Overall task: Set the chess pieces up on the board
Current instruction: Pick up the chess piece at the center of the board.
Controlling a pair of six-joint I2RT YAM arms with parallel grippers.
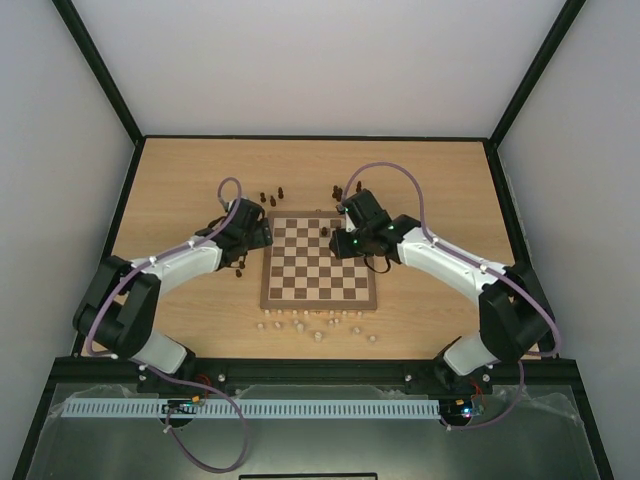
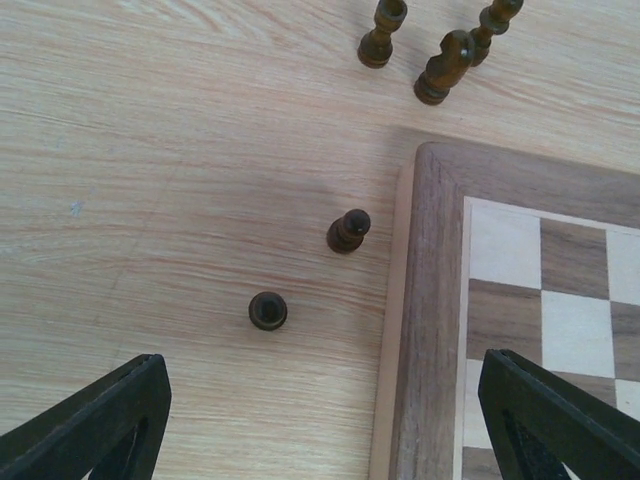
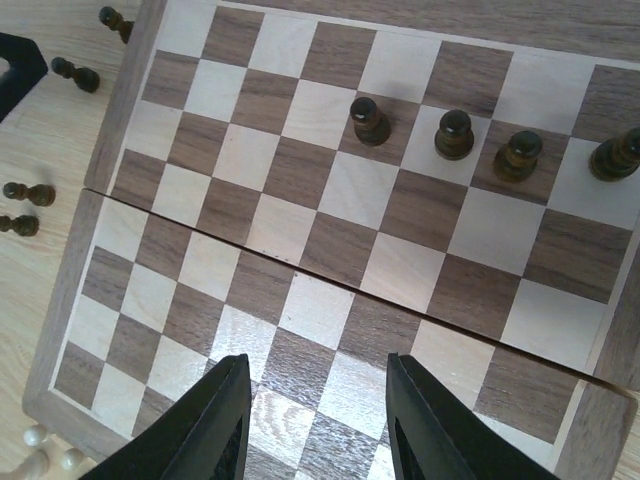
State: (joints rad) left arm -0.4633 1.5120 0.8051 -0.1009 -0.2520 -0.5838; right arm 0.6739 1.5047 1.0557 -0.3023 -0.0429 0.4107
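Observation:
The board [image 1: 318, 262] lies mid-table. My left gripper [image 1: 250, 236] is open and empty at the board's left edge; in its wrist view [image 2: 325, 420] it hovers over the table and the board's border [image 2: 432, 330]. Two dark chess pieces [image 2: 268, 310] [image 2: 348, 231] stand on the table just ahead of it, three more [image 2: 445, 68] farther off. My right gripper [image 1: 345, 243] is open and empty over the board's right part [image 3: 318, 420]. Several dark pieces [image 3: 369, 121] stand in a row on the board [image 3: 330, 190].
Several pale beige pieces [image 1: 318, 325] lie scattered on the table in front of the board. More dark pieces [image 1: 272, 196] stand on the table behind the board and left of it [image 3: 30, 192]. The table has a raised black rim.

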